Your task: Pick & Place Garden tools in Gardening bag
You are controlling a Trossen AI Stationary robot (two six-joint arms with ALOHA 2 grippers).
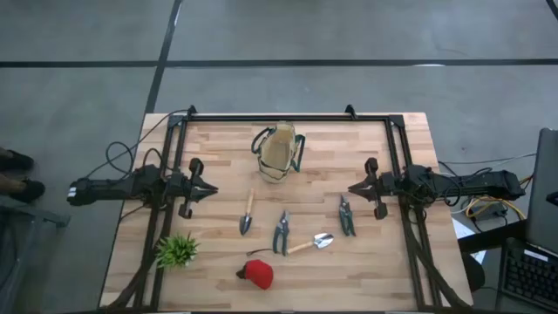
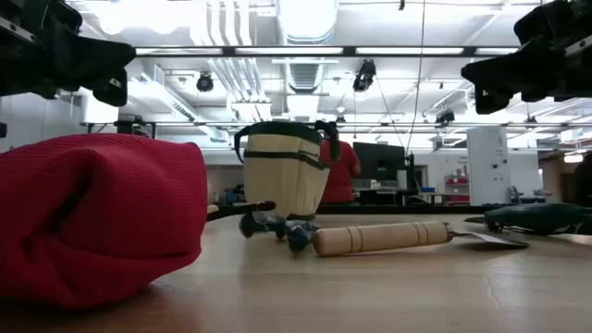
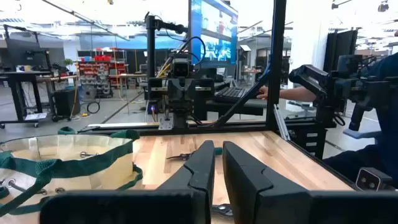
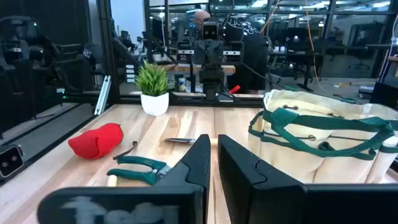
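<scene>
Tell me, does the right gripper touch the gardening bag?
Apart. The high view shows bare table between the right gripper and the gardening bag.

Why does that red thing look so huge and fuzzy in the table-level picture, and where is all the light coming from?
Low view: the red rounded item lies nearest the lens, so it looms large and soft-edged, while the gardening bag behind it looks sharper. Bright ceiling strips backlight the scene, leaving both arms as dark silhouettes. High view: light is even, shadows faint. Wrist views: each gripper's own fingers are near and slightly blurred.
</scene>
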